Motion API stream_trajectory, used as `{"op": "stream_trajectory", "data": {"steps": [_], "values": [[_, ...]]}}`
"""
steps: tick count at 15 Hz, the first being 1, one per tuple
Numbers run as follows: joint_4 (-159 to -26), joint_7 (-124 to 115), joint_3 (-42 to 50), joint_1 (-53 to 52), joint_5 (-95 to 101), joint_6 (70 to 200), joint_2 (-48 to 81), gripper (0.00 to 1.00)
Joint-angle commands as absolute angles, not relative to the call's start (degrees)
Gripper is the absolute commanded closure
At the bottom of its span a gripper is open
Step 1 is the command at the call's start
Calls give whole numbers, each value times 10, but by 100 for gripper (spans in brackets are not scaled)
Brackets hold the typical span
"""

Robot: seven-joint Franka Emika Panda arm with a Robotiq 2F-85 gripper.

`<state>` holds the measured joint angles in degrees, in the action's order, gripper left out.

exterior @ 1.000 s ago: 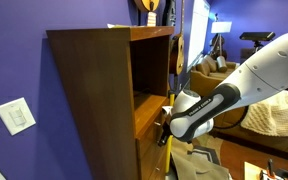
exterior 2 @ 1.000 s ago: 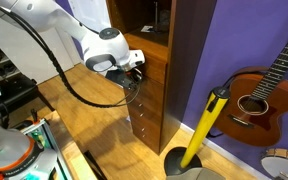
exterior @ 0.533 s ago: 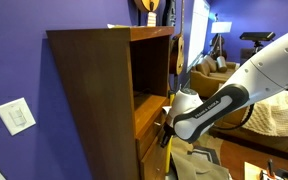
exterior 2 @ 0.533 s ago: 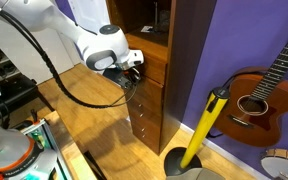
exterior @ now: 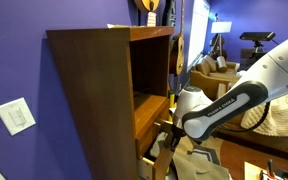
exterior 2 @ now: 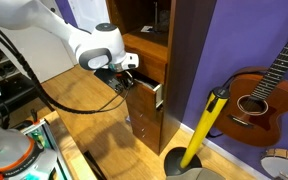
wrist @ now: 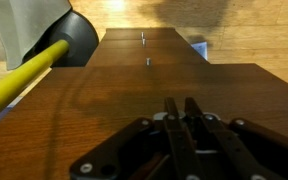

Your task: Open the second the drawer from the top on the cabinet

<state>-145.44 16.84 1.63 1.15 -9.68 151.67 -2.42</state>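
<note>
Drawer [exterior 2: 144, 95], second from the top, has the gripper [wrist: 179, 103] at its front. The fingers are drawn narrow, close together against the wood, and the knob is hidden between them. It stands pulled partway out of the cabinet [exterior 2: 189, 50], above the shut lower fronts [wrist: 149, 50], with a yellow pole [exterior 2: 204, 130] and a guitar [exterior 2: 259, 95] beyond.

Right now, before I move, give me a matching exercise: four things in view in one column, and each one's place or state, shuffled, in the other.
Things:
1 orange-brown wooden drawer
2 brown acoustic guitar
3 yellow pole
4 white switch plate

Places or states:
a fixed flat on the purple wall
b tilted, neck up, in front of the purple wall
c partly pulled out of the dark-brown cabinet
d standing in a dark round base

Pairs: 1-c; 2-b; 3-d; 4-a
</note>
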Motion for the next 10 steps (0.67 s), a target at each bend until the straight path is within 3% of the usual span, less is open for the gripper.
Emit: {"op": "stream_trajectory", "data": {"steps": [1, 10], "values": [[-1512, 110, 8, 5, -69, 1480, -77, 96], [-1560, 47, 6, 9, -34, 1407, -132, 96]]}}
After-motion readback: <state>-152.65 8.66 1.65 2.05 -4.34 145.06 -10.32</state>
